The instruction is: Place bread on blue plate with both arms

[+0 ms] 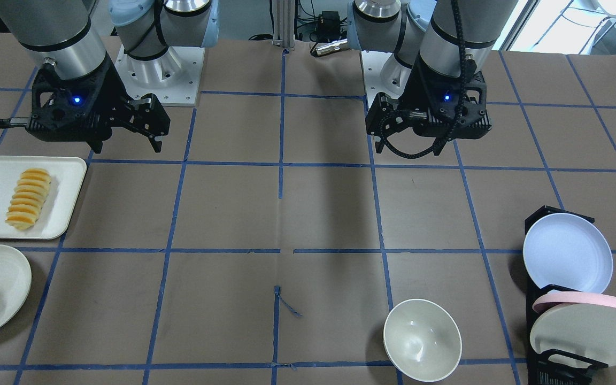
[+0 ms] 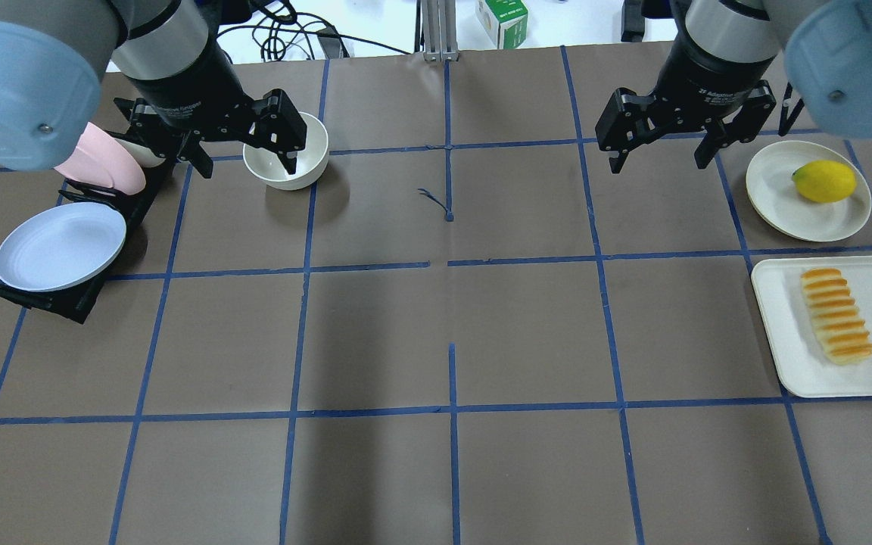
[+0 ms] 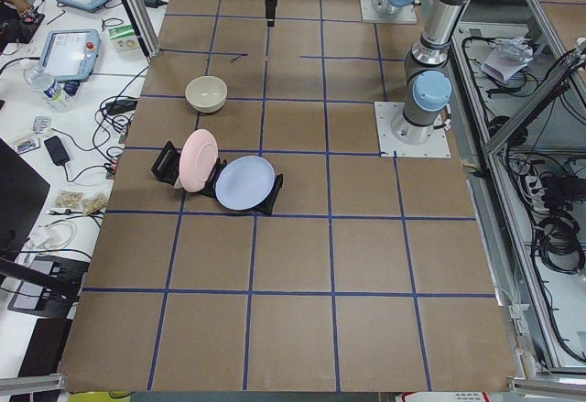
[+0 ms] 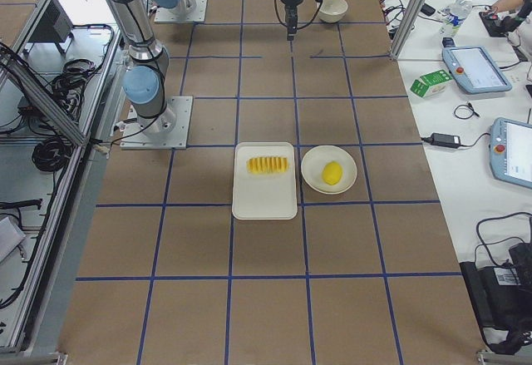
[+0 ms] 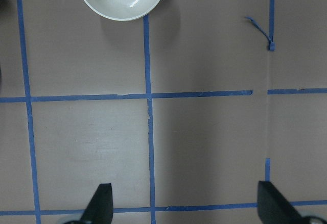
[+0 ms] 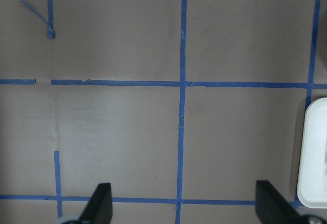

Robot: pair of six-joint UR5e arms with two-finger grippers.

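Observation:
The bread point(image 2: 836, 315), a ridged orange-yellow loaf, lies on a white tray point(image 2: 784, 333) at the table's right; it also shows in the front view point(image 1: 28, 199). The blue plate point(image 2: 61, 246) leans in a black rack point(image 2: 65, 299) at the far left and shows in the front view point(image 1: 567, 252) too. My left gripper point(image 2: 245, 159) is open and empty, high above bare table. My right gripper point(image 2: 659, 157) is open and empty, above bare table, left of the tray. The wrist views show both pairs of fingertips point(image 5: 99, 203) point(image 6: 101, 203) spread wide.
A pink-rimmed plate point(image 2: 99, 163) and an off-white plate stand in the same rack. A yellow fruit point(image 2: 824, 181) sits on an off-white plate point(image 2: 777, 189) beyond the tray. The tray's edge point(image 6: 314, 152) shows in the right wrist view.

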